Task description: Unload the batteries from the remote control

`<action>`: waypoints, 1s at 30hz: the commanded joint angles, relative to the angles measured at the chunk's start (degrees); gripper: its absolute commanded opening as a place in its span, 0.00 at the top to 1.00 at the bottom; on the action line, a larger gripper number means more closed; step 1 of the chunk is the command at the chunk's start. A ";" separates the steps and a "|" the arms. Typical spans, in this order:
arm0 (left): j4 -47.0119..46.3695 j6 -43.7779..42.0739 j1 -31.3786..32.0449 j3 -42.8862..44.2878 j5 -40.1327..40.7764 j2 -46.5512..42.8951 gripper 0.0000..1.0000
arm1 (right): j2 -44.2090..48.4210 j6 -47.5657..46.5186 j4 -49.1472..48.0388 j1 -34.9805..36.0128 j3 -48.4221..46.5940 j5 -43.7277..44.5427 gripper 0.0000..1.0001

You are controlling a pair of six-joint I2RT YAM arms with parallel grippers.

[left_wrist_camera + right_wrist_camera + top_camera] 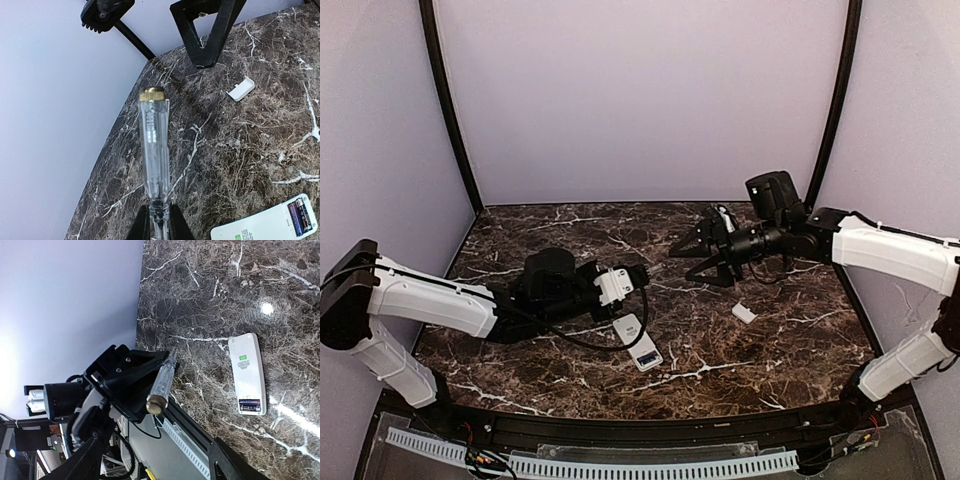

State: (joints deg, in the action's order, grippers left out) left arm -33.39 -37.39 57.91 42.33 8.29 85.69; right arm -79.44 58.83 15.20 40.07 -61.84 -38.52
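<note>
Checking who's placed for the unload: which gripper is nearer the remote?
Left. The left gripper, shut on a screwdriver, hovers just beyond the far end of the remote. The right gripper is open, farther back and off to the right.

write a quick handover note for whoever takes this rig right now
Left gripper: shut on a clear-handled tool with a brass cap.
Right gripper: open, empty, raised off the table.
Remote control: flat on the table near the left gripper, battery bay uncovered.
Cover piece: off, lying apart on the table, nearer the right gripper.
Batteries: still in the bay.
Done: cover removed.
Left: get the batteries out of the remote control.
</note>
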 commanded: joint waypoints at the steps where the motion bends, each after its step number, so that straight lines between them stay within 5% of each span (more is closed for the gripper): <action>1: -6.49 -5.63 1.22 -1.18 2.10 1.38 1.00 | -2.14 7.12 -3.39 1.14 0.30 1.11 0.28; 30: -9.46 -9.16 4.19 1.24 5.50 5.67 1.00 | -9.69 16.21 -11.25 5.87 0.29 8.41 0.41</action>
State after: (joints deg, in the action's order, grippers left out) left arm -40.75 -46.54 61.58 42.04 13.26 91.09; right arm -88.14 74.17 6.92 44.99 -61.89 -31.53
